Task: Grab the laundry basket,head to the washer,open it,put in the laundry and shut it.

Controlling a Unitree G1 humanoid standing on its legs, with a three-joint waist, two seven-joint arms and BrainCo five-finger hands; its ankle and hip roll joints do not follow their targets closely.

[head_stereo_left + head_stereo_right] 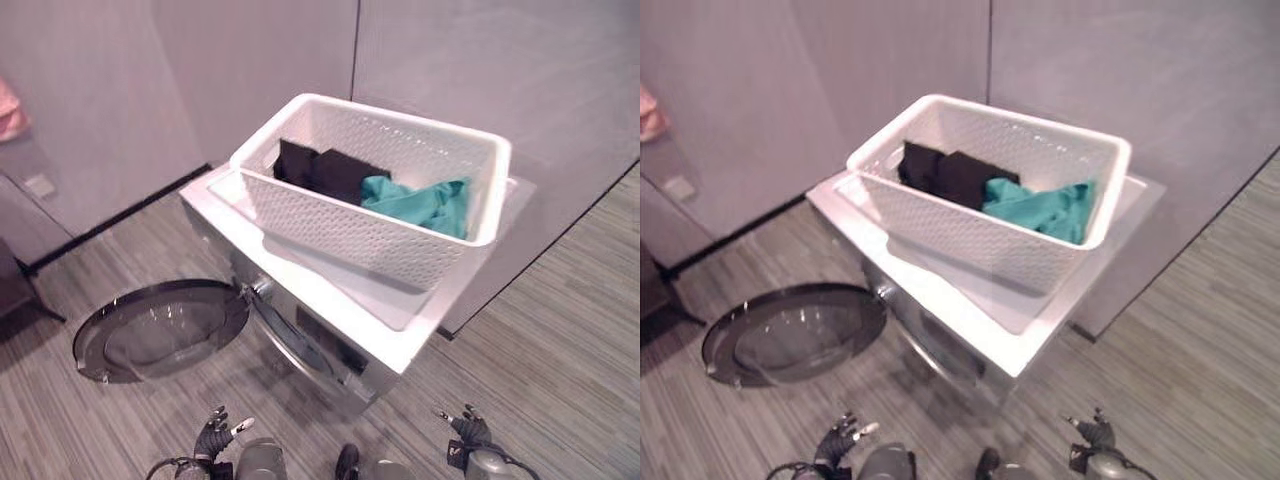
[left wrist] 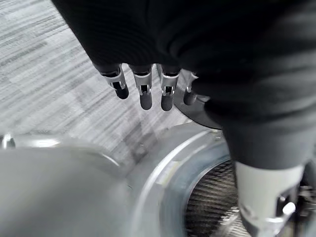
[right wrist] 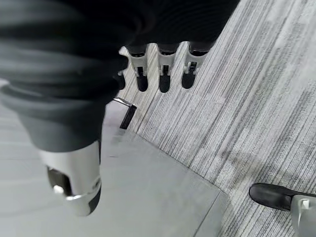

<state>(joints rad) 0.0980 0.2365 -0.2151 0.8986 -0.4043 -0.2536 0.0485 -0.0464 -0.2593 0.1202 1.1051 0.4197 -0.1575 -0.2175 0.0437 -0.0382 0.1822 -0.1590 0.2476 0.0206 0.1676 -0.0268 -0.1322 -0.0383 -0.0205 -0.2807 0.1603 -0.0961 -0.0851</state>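
low at the near edge, the left hand point(image 1: 213, 436) and right hand point(image 1: 468, 430) hang with fingers loosely extended, holding nothing. beyond them the washer point(image 1: 330, 330) stands with its round door point(image 1: 160, 330) swung open; on its top sits the white laundry basket point(image 1: 370, 230) holding black and teal laundry point(image 1: 420, 203).

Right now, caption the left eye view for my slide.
Laundry basket holding black and teal clothes sits atop the washer, door open.

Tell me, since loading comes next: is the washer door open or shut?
Open. The round washer door is swung wide to the robot's left, and the left wrist view looks into the bare drum.
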